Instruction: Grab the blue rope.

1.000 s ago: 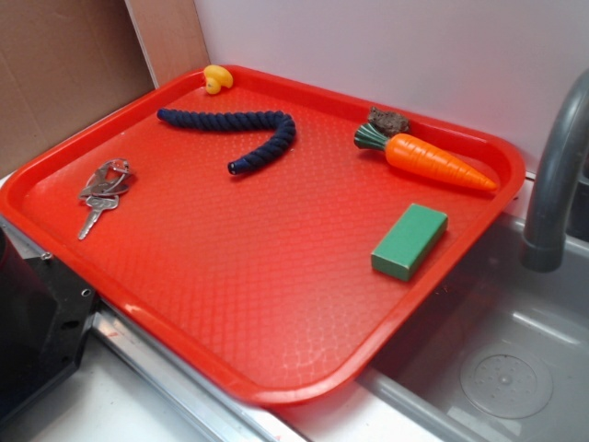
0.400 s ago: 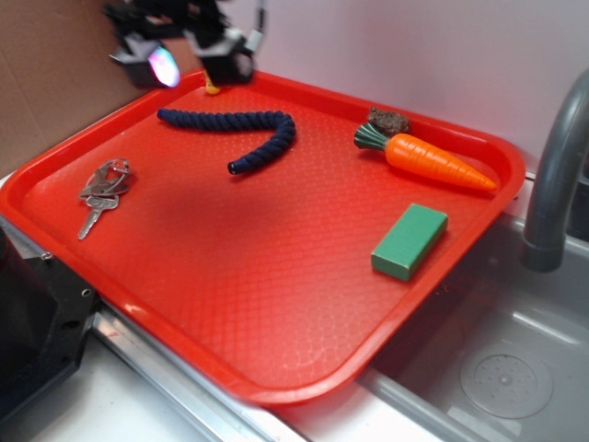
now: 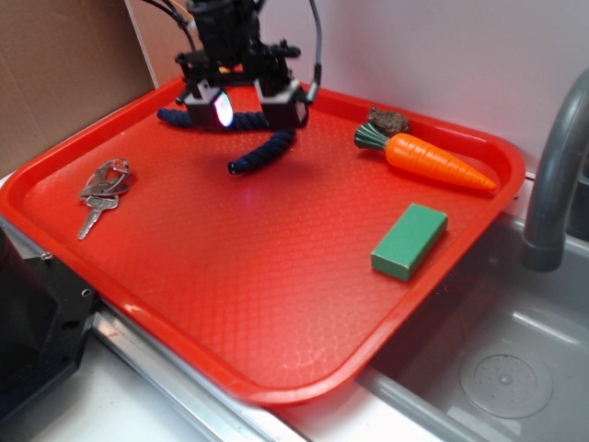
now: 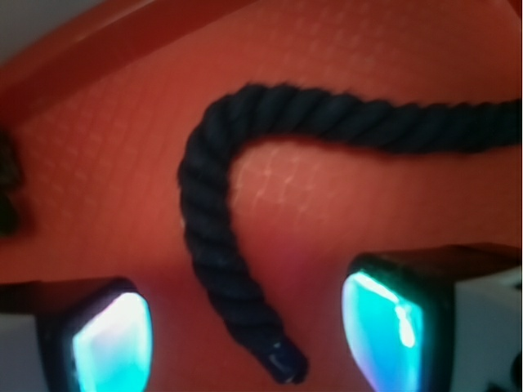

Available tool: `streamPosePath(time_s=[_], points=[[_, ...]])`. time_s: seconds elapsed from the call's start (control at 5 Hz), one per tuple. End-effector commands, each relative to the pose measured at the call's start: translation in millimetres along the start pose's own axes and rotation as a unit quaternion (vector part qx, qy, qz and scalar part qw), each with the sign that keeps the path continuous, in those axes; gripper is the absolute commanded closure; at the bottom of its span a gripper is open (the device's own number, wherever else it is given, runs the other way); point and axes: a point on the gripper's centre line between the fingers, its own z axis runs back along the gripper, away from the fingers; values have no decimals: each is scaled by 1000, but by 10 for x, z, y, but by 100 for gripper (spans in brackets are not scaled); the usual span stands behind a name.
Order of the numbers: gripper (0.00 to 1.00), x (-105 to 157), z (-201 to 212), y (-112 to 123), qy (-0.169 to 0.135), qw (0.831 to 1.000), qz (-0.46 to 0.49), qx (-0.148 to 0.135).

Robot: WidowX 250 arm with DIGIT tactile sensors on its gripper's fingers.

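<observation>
On the tray (image 3: 276, 368), the rope (image 3: 267, 152) lies at the back under the hand (image 3: 241, 109), keys (image 3: 101, 189) at left, carrot (image 3: 437, 163) and block (image 3: 409, 240) at right.

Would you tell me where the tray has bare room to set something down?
The wide middle and near corner of the red tray, between the keys and the green block, lie bare. The far edge is crowded: gripper, blue rope, carrot.
</observation>
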Motion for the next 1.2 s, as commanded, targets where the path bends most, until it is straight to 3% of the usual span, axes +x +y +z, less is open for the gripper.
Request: streamPosePath(time_s=[0.0,0.2,0.4,0.6,1.0], points=[[0,-323,-154,99,11,1000,-8,7],[10,-502,-184,92,15,999,-9,30],[0,-614,-189,110,16,999,-26,32],[0,-731,-82,131,-1,996,-72,43],[0,-731,-82,131,-1,996,-72,43]])
